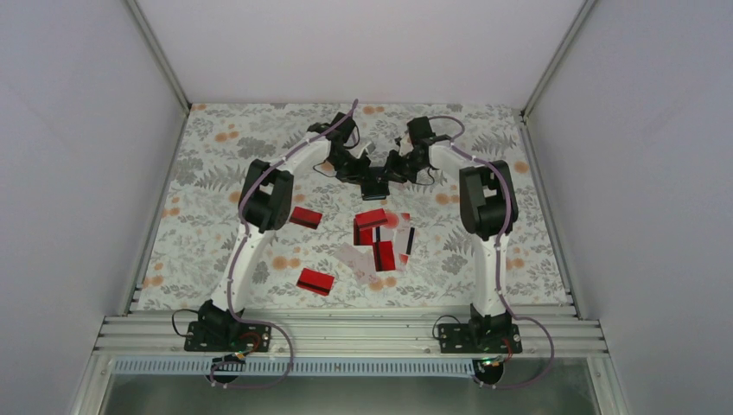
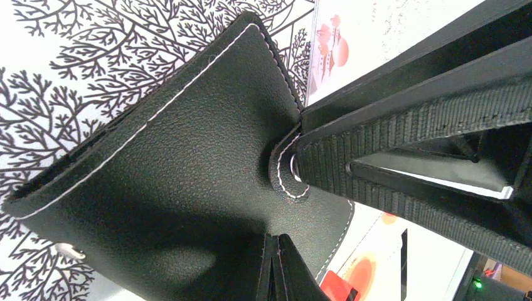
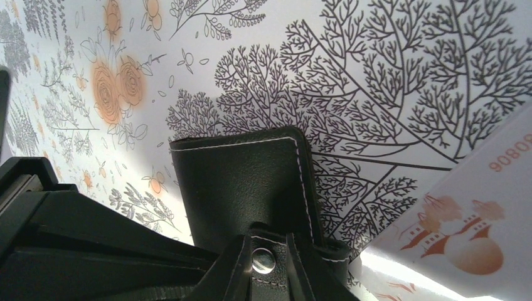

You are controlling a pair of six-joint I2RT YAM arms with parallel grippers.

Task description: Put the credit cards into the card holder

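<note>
Holding position at the far middle of the table, both arms converging on one object

Left side first. The left gripper (image 1: 357,169) is fully closed, and in its wrist view the ribbed fingers (image 2: 351,157) at the snap tab of the card holder (image 2: 188,157) are the right gripper's; its own press on the holder's body. A whitish card with a red picture (image 2: 351,44) lies on the floral cloth (image 1: 216,173) just beyond the tab.

Centre. The card holder (image 1: 374,183) sits between the two tools, folded or nearly so. I see no pocket exposed in any view.

Right side. The right gripper (image 1: 394,168) stands part open, and it sits at the holder's lower edge by the snap (image 3: 263,261), though its own fingers are mostly out of frame.

The credit cards are all outside the holder. From left to right: one red card (image 1: 305,217), another red one (image 1: 315,281) nearer the bases, then an overlapping heap (image 1: 380,242) near the holder.

Risks, as I judge them:
- The tab is not pinched yet. A pull from the right arm could slip off it, and the holder would drop shut.
- The right tool has no grip yet. Freeing the left to fetch a card leaves the holder unheld, likely to swing or close.
- The cards lie flat and overlapped, so a pick may lift two or none
</note>
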